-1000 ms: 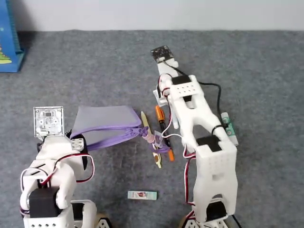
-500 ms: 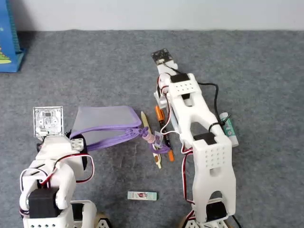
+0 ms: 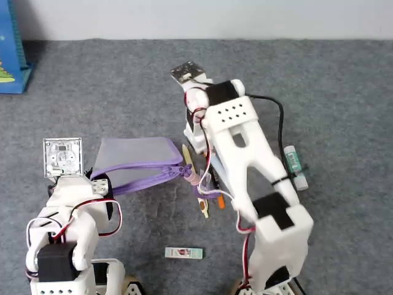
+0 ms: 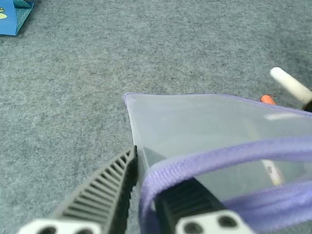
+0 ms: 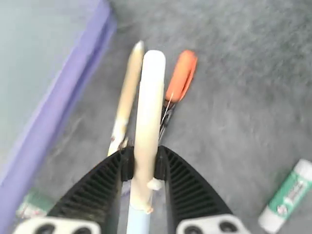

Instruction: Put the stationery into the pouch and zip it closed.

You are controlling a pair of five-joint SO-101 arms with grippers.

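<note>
Pouch: your pouch (image 3: 132,157) is held up off the grey carpet (image 3: 344,92) in front of the left arm, and its purple zipper edges are gaping apart on the near side.
Left gripper: your left gripper (image 4: 146,168) is pinching the pouch's near corner, one finger outside the zipper edge and the other showing through the clear wall.
Right gripper: your right gripper (image 5: 145,158) is clamping a cream stick pen (image 5: 148,97) between narrow jaws, and the pen is pointing out past the fingertips, above the carpet just beside the pouch's zipper end.
Loose stationery: a beige pencil (image 5: 127,92) is lying on the carpet under the held pen, near the pouch's purple edge; an orange marker (image 5: 181,75) is lying just beside it, on the side away from the pouch.
Farther out: a green-and-white glue stick (image 3: 293,165) is resting beyond the right arm, well apart from the pouch; a small flat eraser (image 3: 183,252) is sitting between the two arm bases.
Edge: a blue box (image 3: 11,55) is standing at the far corner on the left arm's side.
</note>
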